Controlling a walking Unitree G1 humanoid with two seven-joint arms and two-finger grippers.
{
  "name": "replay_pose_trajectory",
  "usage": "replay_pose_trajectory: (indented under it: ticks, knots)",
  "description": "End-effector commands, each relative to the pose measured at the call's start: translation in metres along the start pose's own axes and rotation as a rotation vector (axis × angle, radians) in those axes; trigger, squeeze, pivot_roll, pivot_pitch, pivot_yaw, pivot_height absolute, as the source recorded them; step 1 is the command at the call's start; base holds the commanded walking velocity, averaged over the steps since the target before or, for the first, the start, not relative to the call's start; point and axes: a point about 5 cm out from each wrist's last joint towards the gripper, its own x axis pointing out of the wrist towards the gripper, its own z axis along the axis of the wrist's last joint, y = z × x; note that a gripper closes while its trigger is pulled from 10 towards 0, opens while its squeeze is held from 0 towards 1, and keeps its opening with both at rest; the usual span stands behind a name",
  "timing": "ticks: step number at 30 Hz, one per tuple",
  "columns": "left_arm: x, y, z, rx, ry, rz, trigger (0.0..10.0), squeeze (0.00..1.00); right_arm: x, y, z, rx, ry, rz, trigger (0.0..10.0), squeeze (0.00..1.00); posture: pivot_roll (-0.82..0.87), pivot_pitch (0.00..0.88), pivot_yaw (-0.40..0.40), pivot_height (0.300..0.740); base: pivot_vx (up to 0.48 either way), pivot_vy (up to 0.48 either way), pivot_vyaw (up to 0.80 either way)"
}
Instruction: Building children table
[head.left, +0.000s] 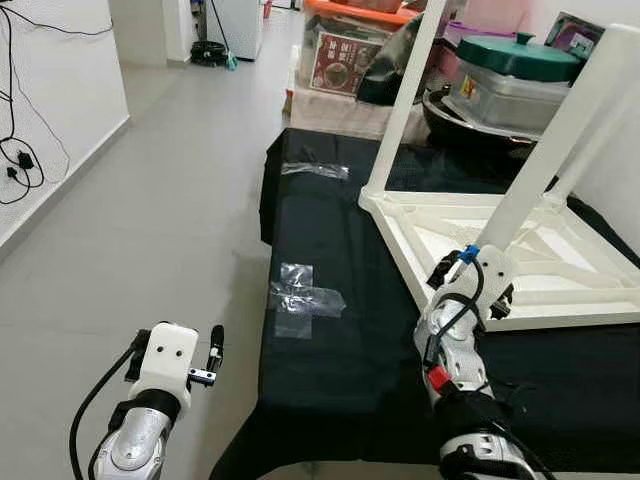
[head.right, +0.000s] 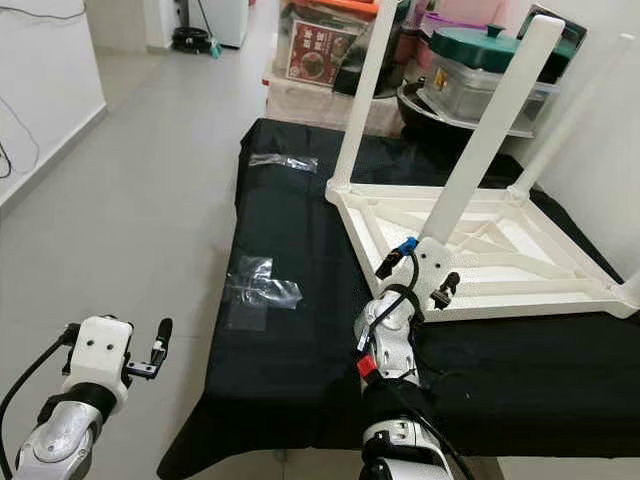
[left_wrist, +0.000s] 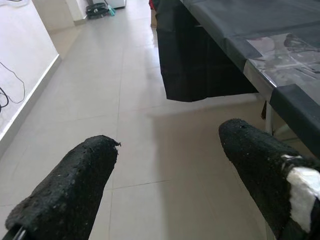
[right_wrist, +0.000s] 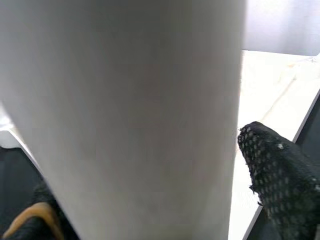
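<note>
White table leg (right_wrist: 125, 115) sits between the right gripper (head.right: 425, 275) fingers — not clasped; left gripper (left_wrist: 165, 175) spread apart, idle

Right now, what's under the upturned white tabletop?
Black cloth covering a table lies under the tabletop. Right pincer is at one leg. The table beneath is hidden.

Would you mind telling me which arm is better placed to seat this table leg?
The right: its tool already brackets the near table leg; the left tool hangs over the floor.
</note>
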Motion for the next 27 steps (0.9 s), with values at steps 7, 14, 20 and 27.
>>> replay_pose_trajectory:
  ticks: [7,14,20,27]
  knots:
    - [0.0,-0.003,-0.004,0.007,0.014,-0.017,10.0,0.0,0.001,-0.004,0.015,0.059,-0.058,0.02,10.0,1.0,0.16,0.0,-0.149,0.74,0.0,0.0,0.0]
    - [0.0,-0.003,-0.005,0.006,0.014,-0.022,10.0,0.0,-0.001,-0.004,0.02,0.05,-0.092,0.055,10.0,1.0,0.16,0.0,-0.148,0.74,0.0,0.0,0.0]
    - [0.001,-0.004,-0.005,0.005,0.015,-0.023,10.0,0.0,0.0,-0.006,0.022,0.022,-0.099,0.092,10.0,1.0,0.15,0.0,-0.15,0.74,0.0,0.0,0.0]
    - [0.0,-0.005,-0.006,0.001,0.018,-0.026,10.0,0.0,0.004,-0.009,0.03,-0.025,-0.116,0.179,10.0,1.0,0.14,0.0,-0.151,0.74,0.0,0.0,0.0]
